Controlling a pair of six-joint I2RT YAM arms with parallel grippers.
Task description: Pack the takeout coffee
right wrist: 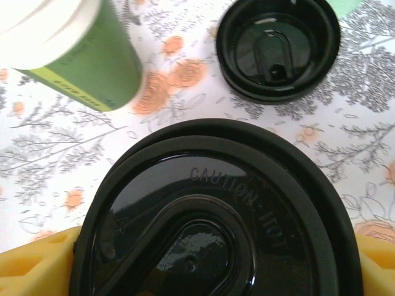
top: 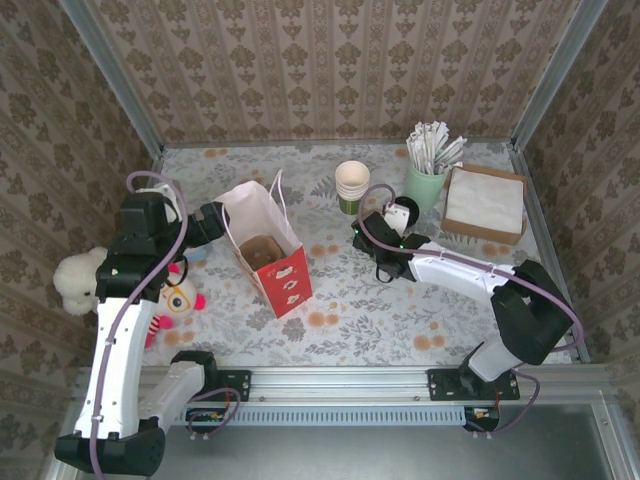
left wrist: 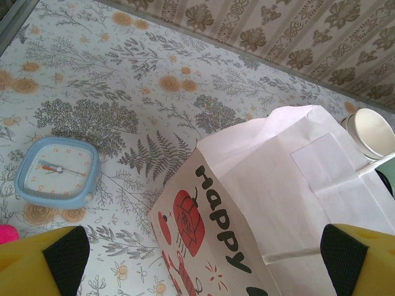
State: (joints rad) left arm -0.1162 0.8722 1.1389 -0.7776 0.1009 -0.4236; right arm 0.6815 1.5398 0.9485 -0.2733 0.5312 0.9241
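Takeout coffee is seen from above in the right wrist view. Its black lid is embossed "CAUTION HOT" and the body is hidden under the lid. It is flanked by the yellow fingers of the right hand. The jaws are spread wide and still opening, so the cup is logged as not gripped. Whether it is raised off the bench cannot be told.

In the top view this hand is found mid-bench, right of the paper bag and just in front of the cup stack. The cup itself cannot be made out there under the hand. A loose black lid is laid flat on the bench beyond the cup, apart from it. A mint cup of wrapped sticks and a brown box of white sheets are placed at the far right corner.

The left hand is fully open, with nothing held between its fingers. It is positioned just beside the bag's left side; contact cannot be told. The bag is stood upright and open, "HAPPY" printed on its side. A brown round item is seen inside, not identifiable. A blue-rimmed clock is laid face up left of the bag. Plush toys are noted at the bench's left edge.
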